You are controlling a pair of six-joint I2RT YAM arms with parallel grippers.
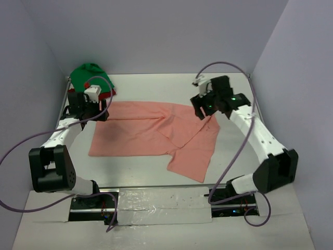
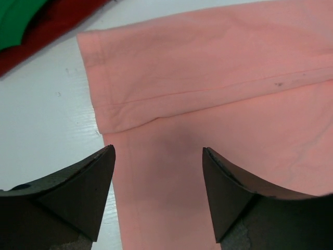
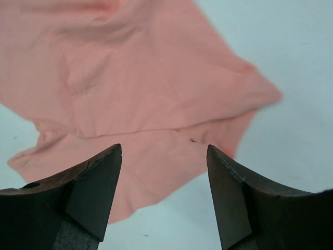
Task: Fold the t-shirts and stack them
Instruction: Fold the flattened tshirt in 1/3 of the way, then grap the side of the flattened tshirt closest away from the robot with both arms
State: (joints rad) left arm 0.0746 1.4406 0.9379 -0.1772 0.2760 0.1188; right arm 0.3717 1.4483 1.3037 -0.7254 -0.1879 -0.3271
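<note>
The salmon-pink t-shirt (image 1: 151, 135) lies spread and partly folded on the white table, a flap hanging toward the front right. My left gripper (image 1: 96, 112) is open over its far left edge; the left wrist view shows the cloth (image 2: 208, 88) with a folded sleeve band between the open fingers (image 2: 88, 192). My right gripper (image 1: 205, 110) is open and empty above the shirt's far right corner; its view shows the cloth (image 3: 130, 78) below. The bright green t-shirt (image 1: 89, 75) sits bunched on the dark red t-shirt (image 1: 108, 94) at the far left corner.
Grey walls close the table at left, back and right. Purple cables loop from both arms. A taped strip (image 1: 164, 205) runs along the near edge between the arm bases. The green cloth (image 2: 18, 21) and red cloth (image 2: 52, 23) show at the left wrist view's top left.
</note>
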